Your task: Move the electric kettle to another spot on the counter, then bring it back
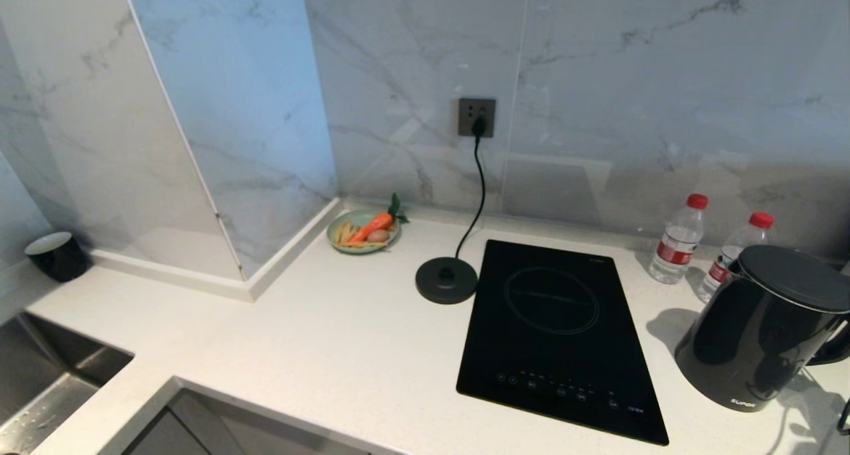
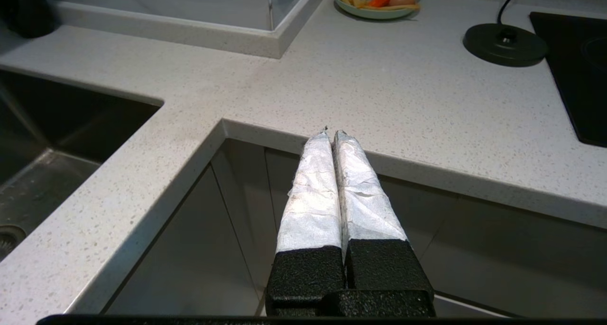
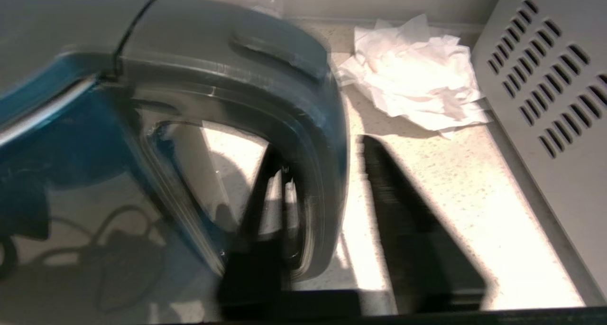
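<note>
Currently, kettle position: the electric kettle [image 1: 764,329] stands upright at the far right of the surface [image 1: 319,329], right of the cooktop [image 1: 558,329] and well apart from its base disc [image 1: 446,279], which lies left of the cooktop.
Handle direction: the loop handle [image 3: 303,140] faces the robot's right, away from the base disc.
Right gripper: the right gripper [image 3: 327,206] straddles the handle; one of its fingers [image 3: 258,211] sits inside the loop, the other outside it.
Finger state, right: spread to either side of the handle bar, with a visible gap on the outer side (you cannot confirm contact on the inner side, as the view is smeared).
Left gripper: the left gripper [image 2: 332,134] hangs in front of the surface's front edge, fingers pressed together, holding nothing.
Nearer arm: the right; treat the left as parked.
Key relation: the base disc lies to the kettle's left across the cooktop, so you should expect the return carry to run leftward.
Hazard: two water bottles [image 1: 677,246] stand just behind the kettle.
</note>
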